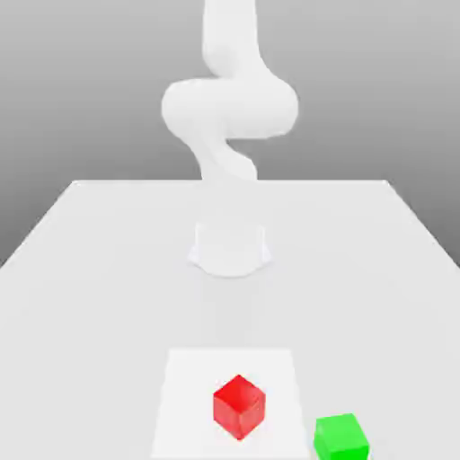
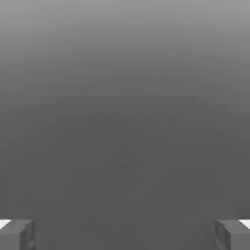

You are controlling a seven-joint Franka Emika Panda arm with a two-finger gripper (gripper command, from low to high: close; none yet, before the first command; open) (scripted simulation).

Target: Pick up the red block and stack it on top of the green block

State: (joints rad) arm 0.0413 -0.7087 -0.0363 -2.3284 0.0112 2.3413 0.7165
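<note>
Red block (image 1: 239, 406) sits on tabletop (image 1: 99, 269), on paler square patch (image 1: 189, 377) near front edge, corner turned toward exterior camera. Green block (image 1: 341, 437) near it, toward exterior view's right and slightly closer to camera, apart, not touching, just off patch. My arm (image 1: 229, 108) rises from base (image 1: 230, 249) at mid-tabletop, well behind both blocks. My hand (image 2: 125, 234): fingers (image 2: 17, 233) spread wide apart, nothing between them, plain grey beyond.
</note>
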